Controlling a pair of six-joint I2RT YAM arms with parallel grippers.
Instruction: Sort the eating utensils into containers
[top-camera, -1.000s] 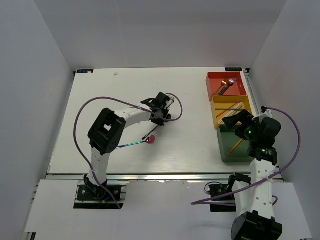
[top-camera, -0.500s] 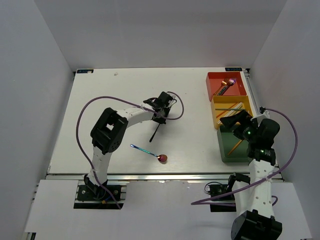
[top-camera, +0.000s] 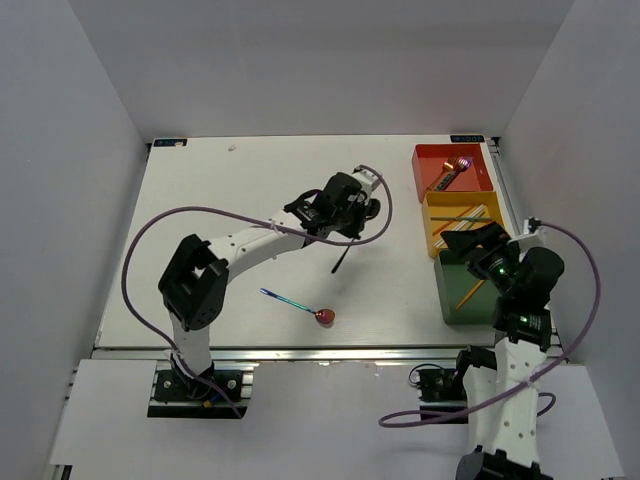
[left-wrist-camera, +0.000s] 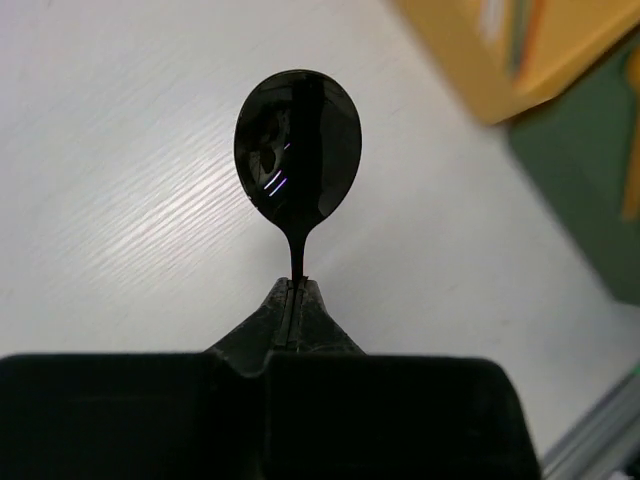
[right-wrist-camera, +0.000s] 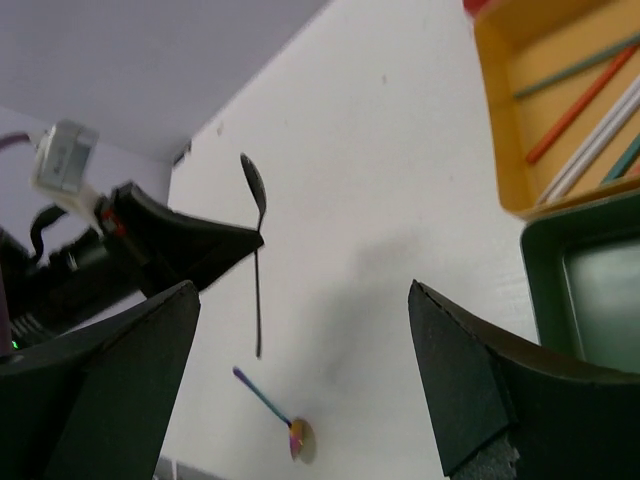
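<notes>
Tool tips of the left arm (left-wrist-camera: 297, 290) are clenched on the thin neck of a black spoon (left-wrist-camera: 298, 150), just below its bowl. The wrist view shows the bowl sticking out past the fingers, and the right wrist view shows the handle hanging down, its end close above the white table (top-camera: 200, 200). This arm reaches out over the middle of the table, well apart from the trays

The right tool (right-wrist-camera: 300, 300) is spread wide and holds nothing. It hangs over the far end of the dark green tray (top-camera: 445, 300), where an orange utensil (top-camera: 468, 292) lies

Beyond it, the yellow tray (top-camera: 428, 215) holds orange, teal and pale chopsticks (right-wrist-camera: 580, 100). The red-orange tray (top-camera: 425, 165) at the far right corner holds a couple of utensils, one glinting purple (top-camera: 460, 163)

An iridescent spoon (top-camera: 300, 303) lies alone on the table near the front edge, its bowl pointing right
</notes>
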